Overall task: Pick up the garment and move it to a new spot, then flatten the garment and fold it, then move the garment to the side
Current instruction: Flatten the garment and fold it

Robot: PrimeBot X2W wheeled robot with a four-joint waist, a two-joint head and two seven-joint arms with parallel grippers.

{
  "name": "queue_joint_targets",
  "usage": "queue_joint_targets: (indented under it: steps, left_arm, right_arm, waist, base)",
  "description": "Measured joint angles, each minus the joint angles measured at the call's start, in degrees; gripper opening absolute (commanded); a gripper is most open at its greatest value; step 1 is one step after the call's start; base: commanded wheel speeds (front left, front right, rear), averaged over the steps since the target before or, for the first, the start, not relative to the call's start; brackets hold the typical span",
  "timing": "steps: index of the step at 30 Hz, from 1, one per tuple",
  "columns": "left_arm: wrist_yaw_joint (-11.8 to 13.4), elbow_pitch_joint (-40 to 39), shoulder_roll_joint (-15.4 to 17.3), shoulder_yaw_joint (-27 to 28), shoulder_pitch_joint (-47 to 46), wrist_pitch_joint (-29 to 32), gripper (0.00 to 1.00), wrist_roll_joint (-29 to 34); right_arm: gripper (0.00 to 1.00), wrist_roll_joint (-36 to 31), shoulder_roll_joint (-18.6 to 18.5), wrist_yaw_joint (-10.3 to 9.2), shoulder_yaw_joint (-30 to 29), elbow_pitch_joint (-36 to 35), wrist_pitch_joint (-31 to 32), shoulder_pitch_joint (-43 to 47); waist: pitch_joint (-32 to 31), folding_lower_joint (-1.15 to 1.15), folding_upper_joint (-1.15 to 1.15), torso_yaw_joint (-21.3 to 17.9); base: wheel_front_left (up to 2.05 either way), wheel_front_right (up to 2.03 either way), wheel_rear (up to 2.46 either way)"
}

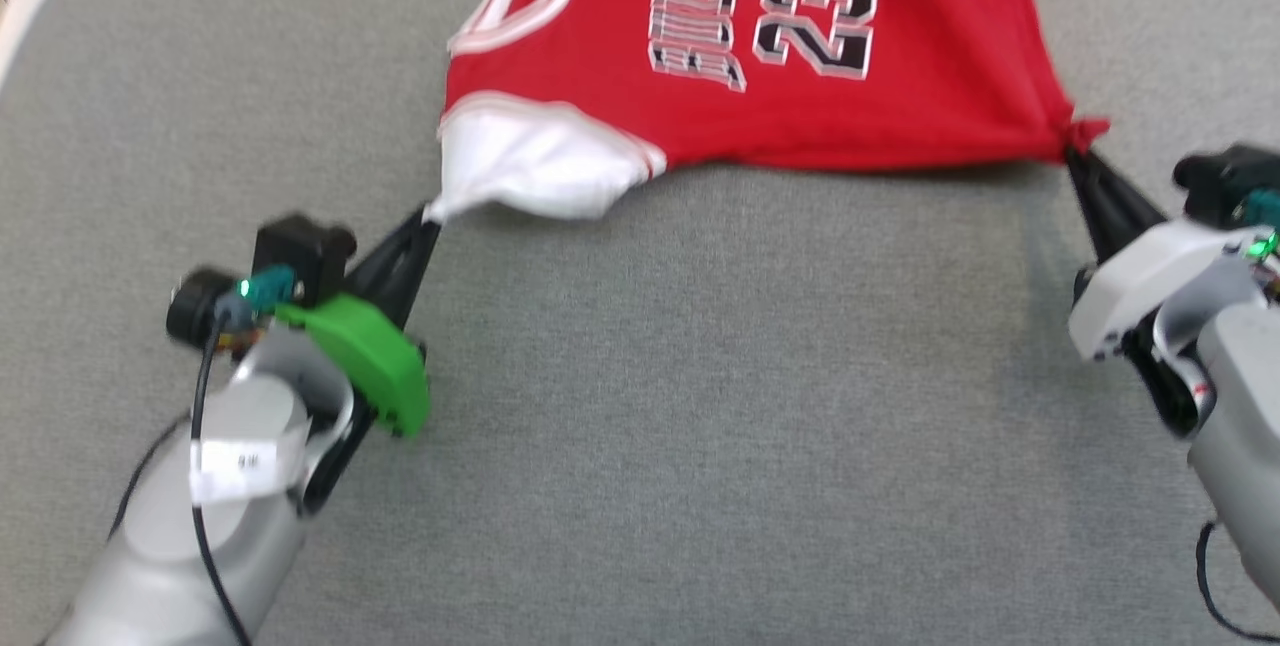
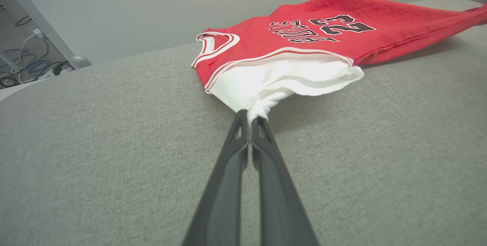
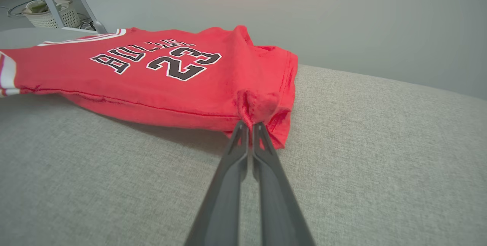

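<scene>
Plainly, left pincer and right pincer clamp the garment over grey cloth surface, pale wall behind.

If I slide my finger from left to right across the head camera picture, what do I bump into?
First the left gripper, then the white sleeve of the garment, then the BULLS 23 print, then the pinched red corner, then the right gripper.

Both arms reach forward, spread wide. The left hand presses its fingers together on the garment at a sleeve; the right hand pinches a hem corner, fingers likewise closed.
</scene>
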Motion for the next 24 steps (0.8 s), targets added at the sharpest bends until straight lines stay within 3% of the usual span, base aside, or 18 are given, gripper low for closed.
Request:
queue_joint_targets:
  steps: [9,24]
  left_arm:
    - [1.0,-5.8,4.0,-0.8,11.9,2.3,0.0,-2.5]
    - [3.5,-18.1,9.3,-4.1,27.6,8.1,0.0,-5.6]
  right_arm:
    - [0.0,-0.1,0.9,0.0,1.5,0.2,0.0,7.0]
    - [0.0,7.6,0.6,0.0,-1.3,-1.9,3.3,21.9]
  waist:
    - [-7.4,0.0,0.0,0.1]
    - [-16.4,0.0,0.0,0.8]
  base:
    - [0.0,0.0,0.0]
    - [0.0,0.0,0.0]
